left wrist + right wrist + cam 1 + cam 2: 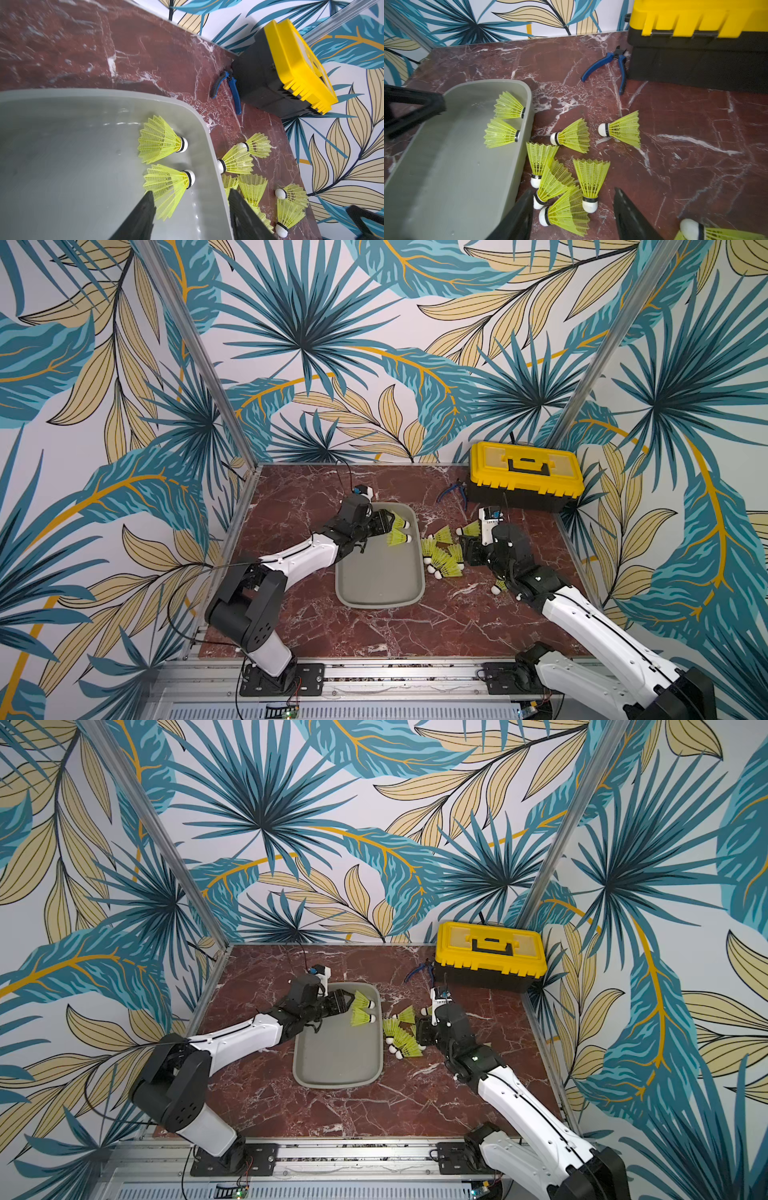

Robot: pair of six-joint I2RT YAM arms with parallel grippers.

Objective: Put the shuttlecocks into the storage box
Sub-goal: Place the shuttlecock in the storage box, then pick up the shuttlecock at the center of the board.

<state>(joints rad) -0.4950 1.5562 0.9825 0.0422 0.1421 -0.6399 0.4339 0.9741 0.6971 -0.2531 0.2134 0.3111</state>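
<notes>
My left pincer (190, 192) hangs over the far end of the shallow grey-beige plastic storage box (62, 155), jaws spread, gripping nothing. Two of the neon yellow-green plastic shuttlecocks (160, 140) lie loose on the box floor right by it, white tips toward the box wall that faces the pile.

My right pincer (573, 190) is spread open and empty too, high up beside the pile on the red marble-look surface (695, 145) just outside that same wall. I count at least seven out there, several overlapping. The nearest one (591, 178) lies just ahead of the gap between the jaws.

So I'd call it early days: the left side is at a drop-off and the right is lining up a pick. For the next move I reckon the right has to come down on one shuttlecock only, since those skirts look tangled. The yellow-lidded black toolbox (695, 52) and blue-handled pliers (612, 62) sit well beyond the box.
</notes>
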